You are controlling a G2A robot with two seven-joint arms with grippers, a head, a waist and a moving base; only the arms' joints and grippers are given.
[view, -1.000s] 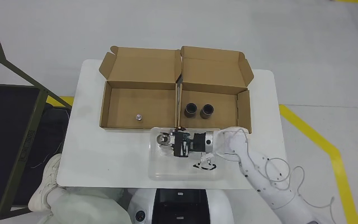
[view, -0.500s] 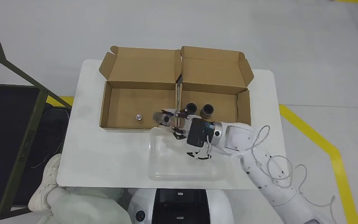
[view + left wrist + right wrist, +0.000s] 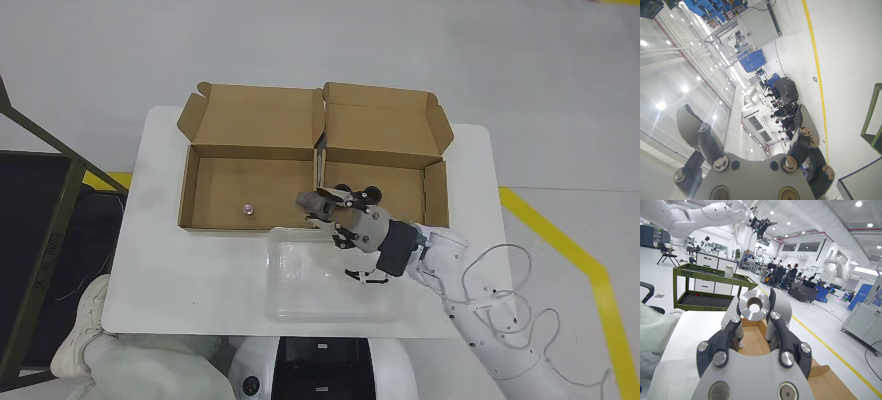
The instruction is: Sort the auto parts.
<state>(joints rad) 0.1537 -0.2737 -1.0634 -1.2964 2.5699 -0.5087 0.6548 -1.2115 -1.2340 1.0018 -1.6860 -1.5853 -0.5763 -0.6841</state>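
My right gripper (image 3: 313, 203) is shut on a round silver metal part (image 3: 307, 201) with a centre hole, held above the right end of the left cardboard box (image 3: 215, 195). In the right wrist view that silver part (image 3: 754, 307) sits between the fingers, over the box floor (image 3: 753, 340). A small silver part (image 3: 245, 209) lies in the left box. Two black cylinders (image 3: 372, 193) stand in the right box (image 3: 405, 180), one partly hidden by the gripper. My left gripper (image 3: 743, 115) is open and holds nothing, pointing roughly level out into the room; the right wrist view catches it raised high (image 3: 765, 223).
A clear plastic tray (image 3: 300, 290) lies on the white table (image 3: 160, 250) in front of the boxes. Both box lids stand open at the back. A green cart (image 3: 711, 291) stands beyond the table's left edge.
The right gripper has lifted the silver part out of the clear tray and carried it back toward the boxes, turning as it went. It now hangs over the left box's right end.
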